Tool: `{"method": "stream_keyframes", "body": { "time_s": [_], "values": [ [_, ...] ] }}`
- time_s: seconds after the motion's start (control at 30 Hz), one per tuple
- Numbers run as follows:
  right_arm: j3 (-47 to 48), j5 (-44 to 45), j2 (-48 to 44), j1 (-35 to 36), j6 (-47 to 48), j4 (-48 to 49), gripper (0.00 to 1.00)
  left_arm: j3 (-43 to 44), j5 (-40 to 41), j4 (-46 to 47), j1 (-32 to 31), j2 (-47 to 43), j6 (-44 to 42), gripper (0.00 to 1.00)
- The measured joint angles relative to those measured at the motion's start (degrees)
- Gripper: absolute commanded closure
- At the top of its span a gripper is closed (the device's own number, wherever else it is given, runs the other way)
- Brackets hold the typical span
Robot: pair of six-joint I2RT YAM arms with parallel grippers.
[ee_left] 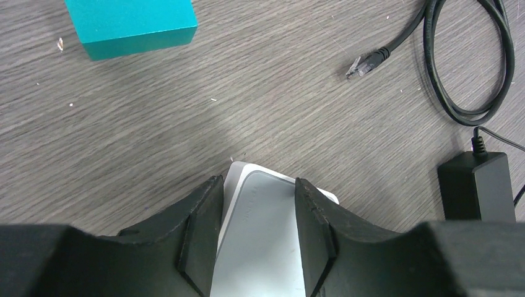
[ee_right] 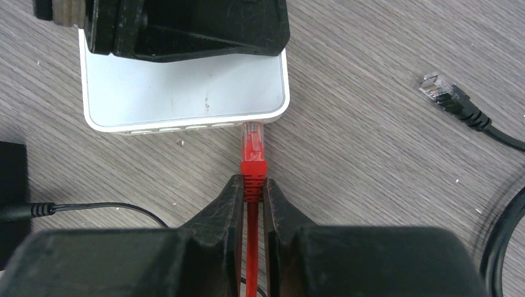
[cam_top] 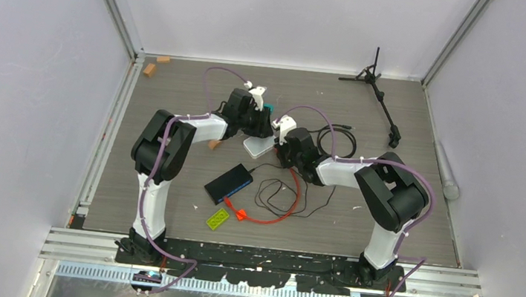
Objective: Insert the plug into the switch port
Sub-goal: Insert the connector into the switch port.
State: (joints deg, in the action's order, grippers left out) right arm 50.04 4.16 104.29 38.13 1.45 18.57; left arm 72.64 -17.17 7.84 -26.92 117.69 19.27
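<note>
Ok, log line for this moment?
left hand: around switch, grip unclear | right hand: shut on red cable behind plug | plug: tip at switch front edge

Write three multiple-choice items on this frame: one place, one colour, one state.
1. The red plug has its tip: A) at the white switch's port side; B) atop the switch; C) far from it.
2. The cable in the right gripper is: A) black; B) teal; C) red.
3. The right gripper is: A) open, empty; B) shut on the cable; C) shut on the switch.
A: the tip meets the port row. C: red shows between the fingers. B: they pinch it just behind the plug.
</note>
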Motion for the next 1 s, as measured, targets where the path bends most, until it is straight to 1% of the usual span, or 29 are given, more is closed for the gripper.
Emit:
{"method": "stream_keyframes", "body": {
  "time_s": [1.0],
  "values": [
    [0.00,0.00,-0.81,0.00,2.10,0.02,0.99,0.33,-0.44,-0.11,0.07,0.24,-0.20,0.54]
  ]
}}
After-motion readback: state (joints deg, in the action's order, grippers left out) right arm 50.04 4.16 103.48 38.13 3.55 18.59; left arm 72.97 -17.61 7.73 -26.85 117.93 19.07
